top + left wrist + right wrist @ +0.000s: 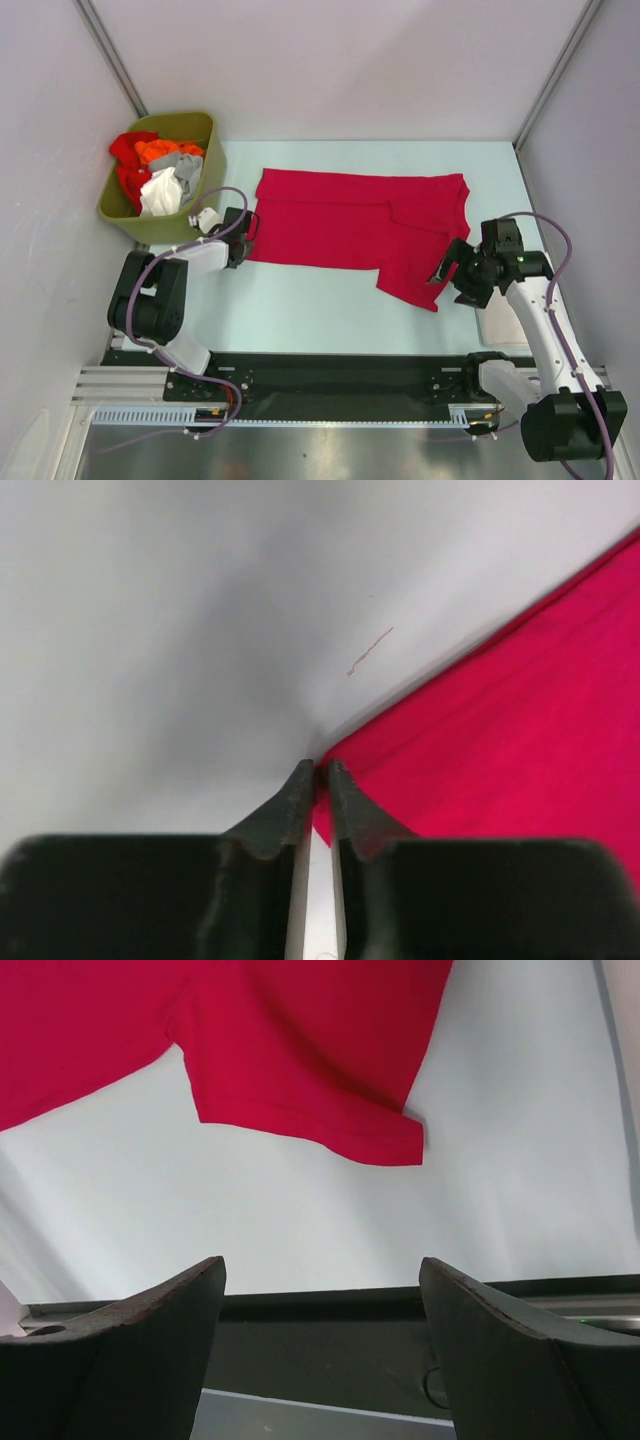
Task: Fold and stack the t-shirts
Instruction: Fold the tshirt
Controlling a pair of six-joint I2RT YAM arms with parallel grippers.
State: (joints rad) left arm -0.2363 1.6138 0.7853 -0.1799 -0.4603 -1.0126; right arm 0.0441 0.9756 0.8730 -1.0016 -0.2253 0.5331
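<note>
A crimson-red t-shirt (340, 225) lies partly folded across the middle of the table, with one sleeve (415, 280) pointing toward the near right. My left gripper (247, 236) sits low at the shirt's near-left corner. In the left wrist view it (318, 772) is shut on that corner of red cloth (520, 730), which shows between the tips. My right gripper (448, 275) is open and empty, just right of the sleeve. In the right wrist view its jaws (320, 1280) stand wide apart, with the sleeve hem (320, 1130) ahead of them.
An olive-green bin (150, 228) at the far left holds red (130, 150), orange (160, 151), grey (186, 166) and white (160, 192) shirts. An off-white folded cloth (500, 325) lies under my right arm. Walls close in on the table's left, back and right.
</note>
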